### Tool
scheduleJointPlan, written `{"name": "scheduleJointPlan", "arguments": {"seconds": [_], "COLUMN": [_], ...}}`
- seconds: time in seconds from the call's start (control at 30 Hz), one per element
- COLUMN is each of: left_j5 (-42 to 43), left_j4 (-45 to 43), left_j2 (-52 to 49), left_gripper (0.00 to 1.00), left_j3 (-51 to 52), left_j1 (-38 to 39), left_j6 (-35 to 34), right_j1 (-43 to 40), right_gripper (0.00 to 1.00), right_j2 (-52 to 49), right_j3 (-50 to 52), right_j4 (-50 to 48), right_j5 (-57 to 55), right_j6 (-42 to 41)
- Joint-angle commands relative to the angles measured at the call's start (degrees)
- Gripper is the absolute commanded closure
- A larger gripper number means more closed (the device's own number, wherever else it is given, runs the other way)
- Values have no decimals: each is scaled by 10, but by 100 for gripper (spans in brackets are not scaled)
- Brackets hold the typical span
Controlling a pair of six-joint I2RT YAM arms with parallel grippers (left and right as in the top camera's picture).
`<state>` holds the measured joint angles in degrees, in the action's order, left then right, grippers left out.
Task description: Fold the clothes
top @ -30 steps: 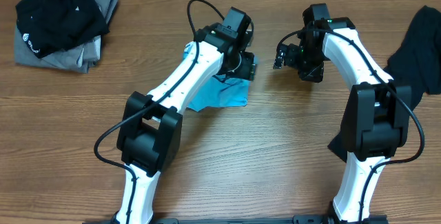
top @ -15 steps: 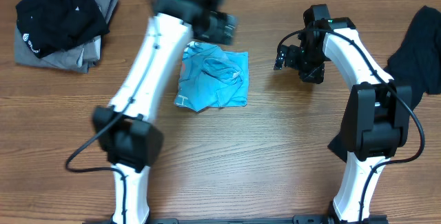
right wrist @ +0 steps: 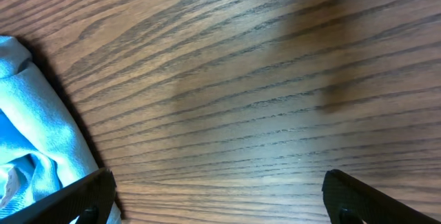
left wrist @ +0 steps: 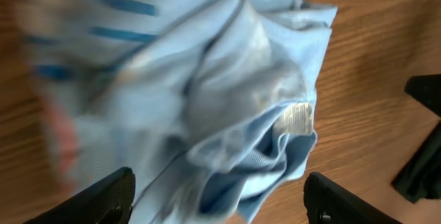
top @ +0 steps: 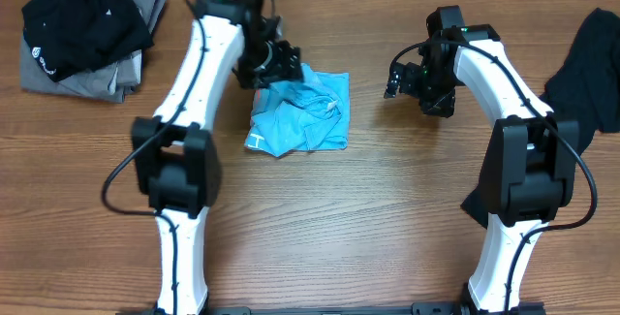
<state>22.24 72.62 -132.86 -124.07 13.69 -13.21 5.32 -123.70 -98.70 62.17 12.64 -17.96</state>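
Looking down past my left gripper, I see its jaws spread wide, with the crumpled blue shirt lying on the wood beneath and between them. I cannot tell whether the tips touch the cloth. My right gripper also has its jaws spread, hanging over the bare table, and the shirt's edge shows at the left of that view. Further out, a black and grey pile sits at the far left corner, and another black garment lies at the right edge.
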Motion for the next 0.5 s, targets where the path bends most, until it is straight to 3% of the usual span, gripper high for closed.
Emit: {"name": "scheduleJointPlan", "arguments": {"seconds": [0.0, 0.17, 0.23, 0.27, 0.3, 0.33, 0.37, 0.47], "left_j5": [46, 46, 47, 48, 49, 54, 58, 60], "left_j4": [-7, -21, -32, -41, -49, -58, -66, -85], "left_j2": [-29, -52, -53, -53, -53, -53, -53, -53], "left_gripper": [20, 22, 29, 34, 46, 66, 78, 93], "left_j3": [2, 2, 2, 2, 2, 2, 2, 2], "left_j1": [13, 14, 14, 14, 14, 14, 14, 15], "left_j6": [-8, -10, -10, -10, -10, -10, -10, -23], "right_j1": [-2, -2, -2, -2, -2, -2, -2, -2], "right_gripper": [0, 0, 0, 0, 0, 0, 0, 0], "right_j2": [1, 1, 1, 1, 1, 1, 1, 1], "right_j3": [1, 1, 1, 1, 1, 1, 1, 1], "right_j4": [-1, 2, 1, 1, 0, 0, 0, 0], "right_j5": [5, 5, 5, 5, 5, 5, 5, 5], "right_j6": [1, 1, 1, 1, 1, 1, 1, 1]}}
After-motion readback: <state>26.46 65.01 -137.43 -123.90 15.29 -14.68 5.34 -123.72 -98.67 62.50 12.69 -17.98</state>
